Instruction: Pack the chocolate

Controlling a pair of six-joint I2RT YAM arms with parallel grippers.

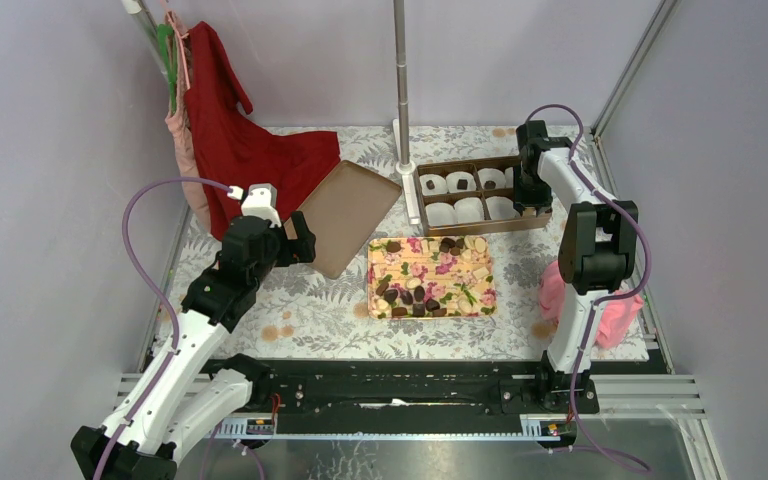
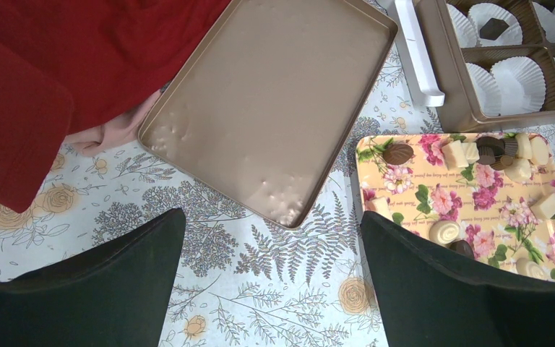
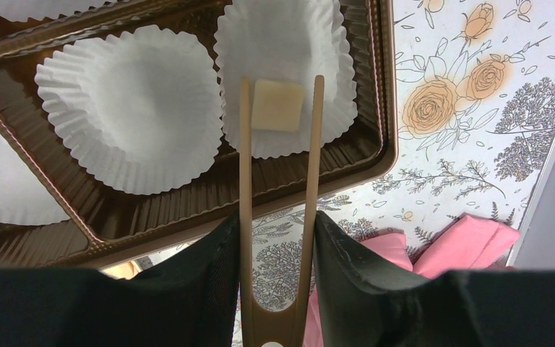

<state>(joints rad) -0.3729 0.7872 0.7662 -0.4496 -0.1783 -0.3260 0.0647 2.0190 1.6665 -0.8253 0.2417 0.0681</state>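
Several dark brown chocolate pieces (image 1: 418,295) lie mixed with cream pieces on a floral tray (image 1: 372,300); one oval dark piece shows in the left wrist view (image 2: 397,153). A brown divided box (image 1: 480,228) holds white paper cups, and some have a dark piece (image 2: 493,29) in them. My right gripper (image 1: 532,190) is shut on tan tongs (image 3: 246,181). The tong tips are open around a square cream piece (image 3: 277,105) in the box's near right cup (image 3: 332,87). My left gripper (image 2: 271,217) is open and empty above the tablecloth, left of the tray.
The brown box lid (image 2: 274,101) lies upturned left of the box. A red cloth (image 1: 250,150) hangs and drapes at the back left. A pink cloth (image 3: 470,238) lies by the right arm's base. A metal pole (image 1: 401,80) stands just left of the box.
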